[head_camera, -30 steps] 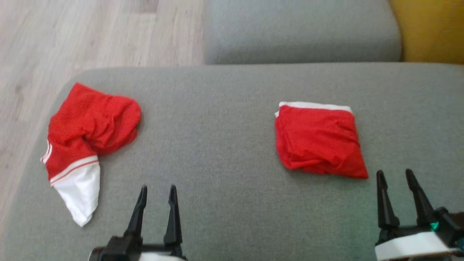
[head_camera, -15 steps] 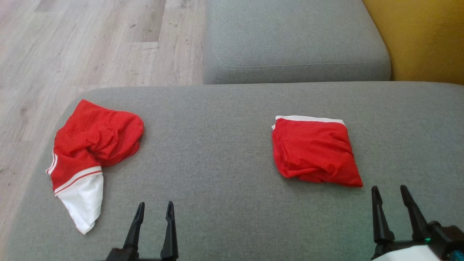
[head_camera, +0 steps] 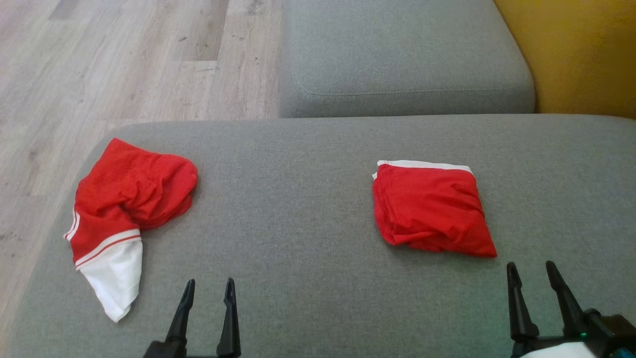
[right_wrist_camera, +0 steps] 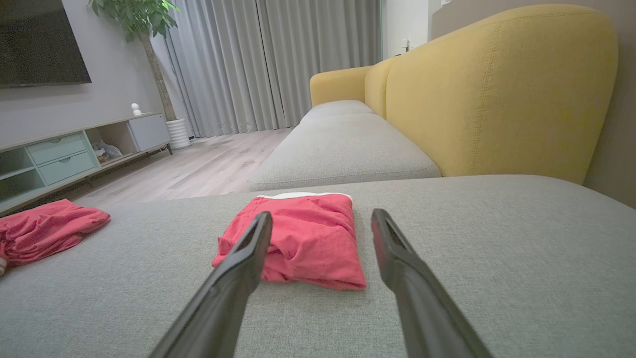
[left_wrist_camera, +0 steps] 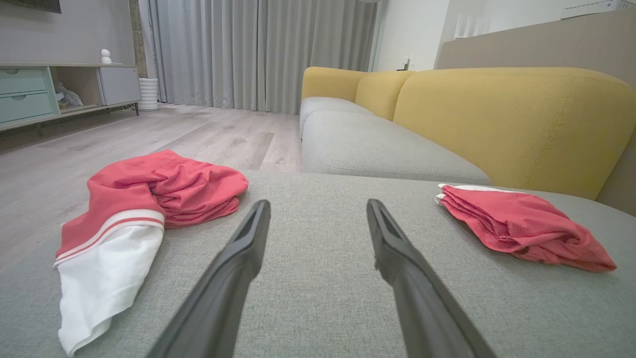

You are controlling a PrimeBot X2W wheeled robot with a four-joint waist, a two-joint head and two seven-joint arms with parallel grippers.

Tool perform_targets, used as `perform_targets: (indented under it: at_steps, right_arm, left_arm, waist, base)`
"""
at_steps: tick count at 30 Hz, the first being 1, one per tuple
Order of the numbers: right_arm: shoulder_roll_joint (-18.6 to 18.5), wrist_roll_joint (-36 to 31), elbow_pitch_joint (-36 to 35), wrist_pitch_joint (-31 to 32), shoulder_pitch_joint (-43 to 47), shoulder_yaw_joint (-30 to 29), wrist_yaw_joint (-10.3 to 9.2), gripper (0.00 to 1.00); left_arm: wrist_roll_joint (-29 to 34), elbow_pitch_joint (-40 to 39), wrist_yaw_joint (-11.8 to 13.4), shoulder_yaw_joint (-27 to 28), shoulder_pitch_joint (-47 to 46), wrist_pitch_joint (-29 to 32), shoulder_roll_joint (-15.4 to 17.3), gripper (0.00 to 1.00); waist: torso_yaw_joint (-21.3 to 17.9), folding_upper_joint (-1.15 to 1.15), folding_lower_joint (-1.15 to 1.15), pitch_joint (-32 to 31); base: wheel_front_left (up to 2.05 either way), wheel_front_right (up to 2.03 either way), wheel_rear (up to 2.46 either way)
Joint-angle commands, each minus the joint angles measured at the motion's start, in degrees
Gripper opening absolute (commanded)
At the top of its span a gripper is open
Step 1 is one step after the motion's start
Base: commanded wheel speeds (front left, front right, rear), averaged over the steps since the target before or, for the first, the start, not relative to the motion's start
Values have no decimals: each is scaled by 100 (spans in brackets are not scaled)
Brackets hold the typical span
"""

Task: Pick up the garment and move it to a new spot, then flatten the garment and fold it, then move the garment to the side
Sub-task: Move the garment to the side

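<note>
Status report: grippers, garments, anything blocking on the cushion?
Left gripper and right gripper open, empty, over the grey cushion. Crumpled garment at left, untouched; folded garment at right, just ahead of right gripper. No obstruction seen.

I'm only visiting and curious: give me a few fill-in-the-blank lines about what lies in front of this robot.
1. The crumpled garment lies on the robot's ____ side.
2. The folded garment rests on a ____ cushion.
3. The left gripper and right gripper are both ____, fingers apart, holding nothing.
Missing words: left; grey; open.
</note>
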Motion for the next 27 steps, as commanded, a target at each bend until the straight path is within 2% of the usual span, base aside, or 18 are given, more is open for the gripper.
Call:
perform_targets:
  at_steps: [1,12,18,23,27]
  right_arm:
    - [-77,-37,-156,-63,-132,127,-4,100]
    - [-90,-41,-162,-63,-164,138,-4,100]
    - [-173,115,41,-63,-497,274,-4,100]
    - [-329,351,432,-63,-1131,310,-4,100]
    - [-587,677,1175,-63,-1927,387,-4,100]
  left_arm:
    - [31,-159,-21,210,-186,-29,-26,100]
    - [59,-174,-9,196,-174,-29,-26,100]
    - [112,-255,45,113,-274,-29,-26,100]
    - [100,-330,104,-17,-469,-29,-26,100]
    - [62,-371,167,-122,-709,-29,-26,100]
  waist:
    - [1,0,0,3]
    - [-63,0,0,161]
    - [-132,0,0,509]
    - [-127,0,0,974]
    - [-122,0,0,1325]
  base:
    - [0,0,0]
    - [0,0,0]
    - [0,0,0]
    - [0,0,0]
    - [0,0,0]
